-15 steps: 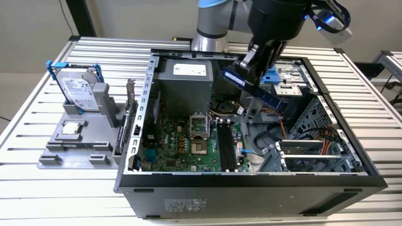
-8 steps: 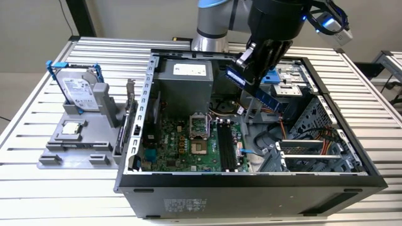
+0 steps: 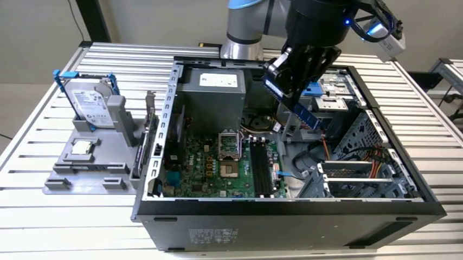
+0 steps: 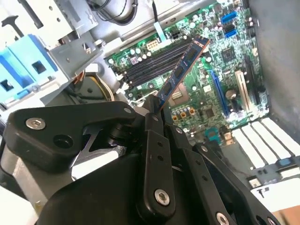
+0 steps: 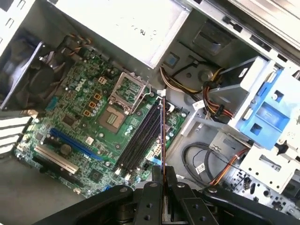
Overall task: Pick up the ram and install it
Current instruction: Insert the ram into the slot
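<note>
Pincer (image 3: 289, 93): clamped around the middle of the ram (image 3: 307, 116), above the open case (image 3: 289, 210).
Ram: sticks out beyond the pincer's tips, tilted, held in the air, clear of the board (image 5: 70, 122).
Slots (image 5: 140, 138): black, lying beyond one end of the ram, apart from it.
Table (image 3: 43, 216): carries the case, beneath the pincer.

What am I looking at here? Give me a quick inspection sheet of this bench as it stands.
Surface: slatted metal table carrying an open computer case.
Job's things: ram held tilted over the case, not seated in the memory slots of the motherboard.
Clutter: hard drive and processor chip on a grey fixture, at the exterior view's left.
Grippers: gripper shut on the ram.
Cables: coloured wires inside the case.
Surroundings: pale wall.
</note>
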Motion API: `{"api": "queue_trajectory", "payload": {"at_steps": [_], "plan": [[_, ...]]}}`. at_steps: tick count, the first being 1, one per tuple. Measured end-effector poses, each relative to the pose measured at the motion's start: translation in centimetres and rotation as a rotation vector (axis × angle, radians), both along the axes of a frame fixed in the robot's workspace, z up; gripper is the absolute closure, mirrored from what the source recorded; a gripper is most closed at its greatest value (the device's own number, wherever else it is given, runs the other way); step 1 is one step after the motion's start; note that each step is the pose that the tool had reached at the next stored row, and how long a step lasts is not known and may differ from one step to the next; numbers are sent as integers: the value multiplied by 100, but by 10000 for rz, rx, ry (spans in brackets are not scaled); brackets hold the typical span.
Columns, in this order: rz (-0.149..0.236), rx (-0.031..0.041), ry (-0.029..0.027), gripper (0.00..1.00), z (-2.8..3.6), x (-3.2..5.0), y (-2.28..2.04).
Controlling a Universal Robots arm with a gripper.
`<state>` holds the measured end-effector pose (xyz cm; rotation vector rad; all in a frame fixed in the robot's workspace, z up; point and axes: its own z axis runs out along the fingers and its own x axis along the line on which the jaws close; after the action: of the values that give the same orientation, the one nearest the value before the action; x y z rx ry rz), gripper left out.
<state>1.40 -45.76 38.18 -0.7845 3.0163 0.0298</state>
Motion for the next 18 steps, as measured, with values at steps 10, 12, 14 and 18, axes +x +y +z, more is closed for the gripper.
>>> {"api": "queue_trajectory", "payload": {"at_steps": [10,12,14,18], "plan": [[-1727,1,0,100,-1,0,0],[-2066,0,0,100,-1,0,0],[-2413,0,0,100,-1,0,0],[-3102,0,0,100,-1,0,0]]}}
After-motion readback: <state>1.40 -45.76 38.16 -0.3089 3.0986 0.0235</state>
